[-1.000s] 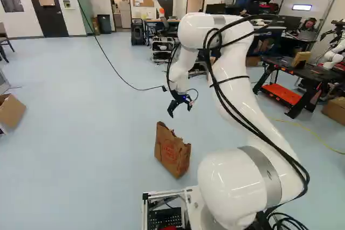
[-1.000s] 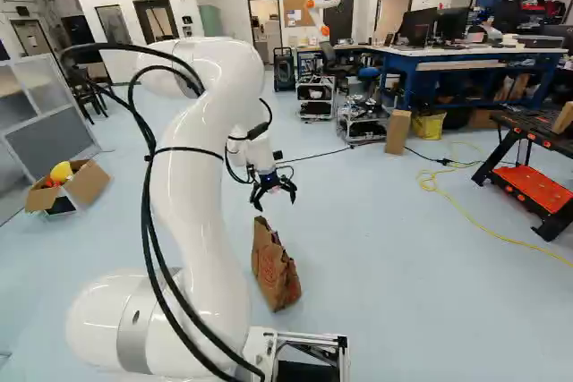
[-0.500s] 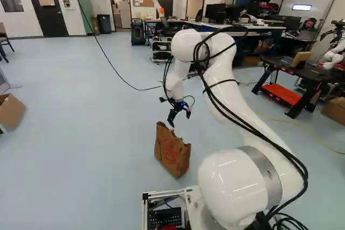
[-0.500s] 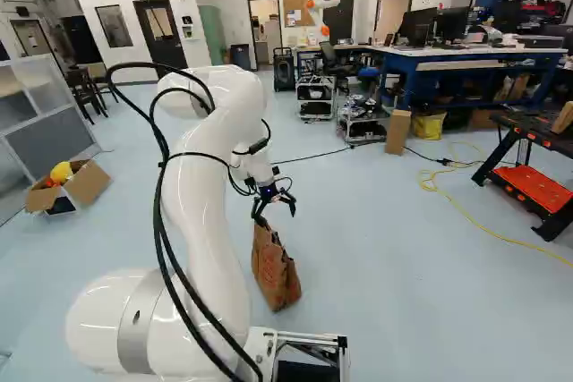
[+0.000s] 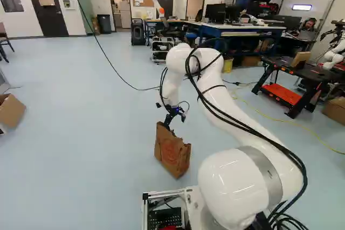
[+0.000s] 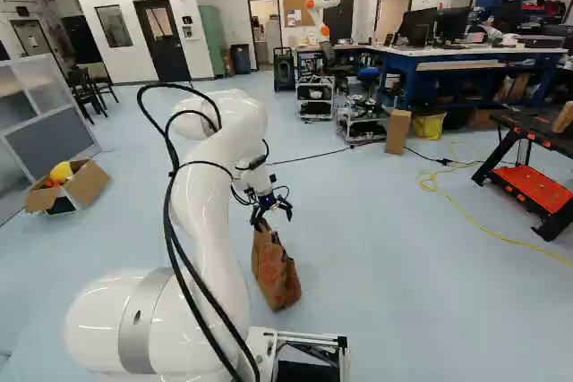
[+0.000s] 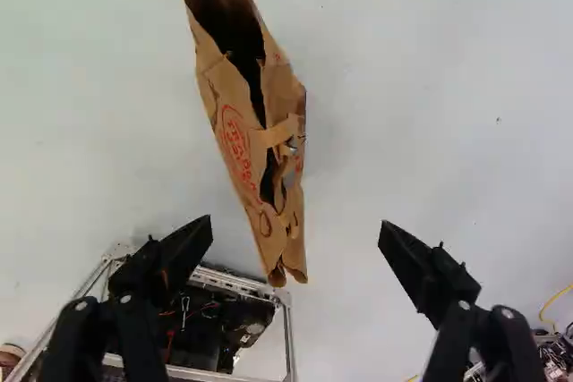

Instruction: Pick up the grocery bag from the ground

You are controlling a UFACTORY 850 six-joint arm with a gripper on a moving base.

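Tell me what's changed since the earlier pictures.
The arm has lowered its tool toward the paper bag, slightly leftward in the left base view. Nothing was gripped or released; the tool is open. The bag still stands on the floor; the base hasn't moved.

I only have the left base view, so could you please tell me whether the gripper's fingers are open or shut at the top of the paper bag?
Observer: The wrist view shows the gripper open, its two fingers wide apart.
Operator: Thank you. Is either finger touching the bag?
Observer: Neither; in the wrist view, pale floor shows between the bag and each finger.
Operator: And how does the bag's top look from above?
Observer: It gapes in a long dark slit, with a brown strip lying across it partway along.
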